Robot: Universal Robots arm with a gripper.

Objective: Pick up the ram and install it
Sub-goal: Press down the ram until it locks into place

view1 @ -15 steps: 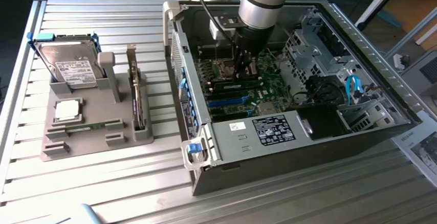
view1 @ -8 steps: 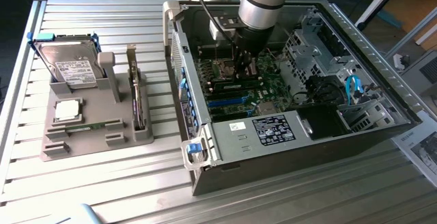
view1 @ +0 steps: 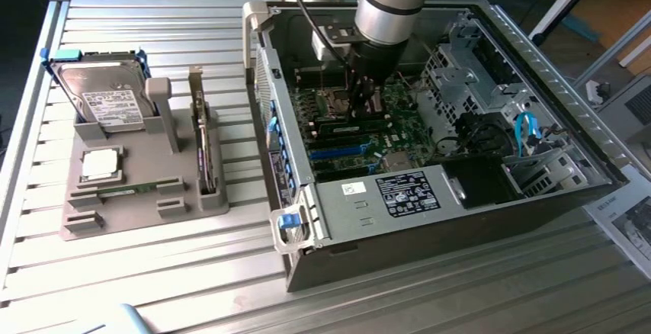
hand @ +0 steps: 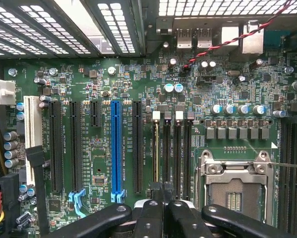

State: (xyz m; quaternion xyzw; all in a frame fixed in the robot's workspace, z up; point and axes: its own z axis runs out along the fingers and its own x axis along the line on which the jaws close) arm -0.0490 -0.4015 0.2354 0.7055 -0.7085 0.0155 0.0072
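- Hanging my jaws (hand: 162, 189) over the near end of the memory slots (hand: 166, 148), which are running straight away from me.
- I am squeezing them tight; the ram is not between them.

Gripper (view1: 361, 109) fingertips hidden behind arm and case (view1: 305, 219) wall in exterior view; hard drive (view1: 102, 101) label too small to read.

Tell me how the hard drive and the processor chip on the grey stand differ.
The hard drive is big and oblong; the processor chip small and square. The hard drive stands propped up; the processor chip lies flat. Both sit in the grey stand.
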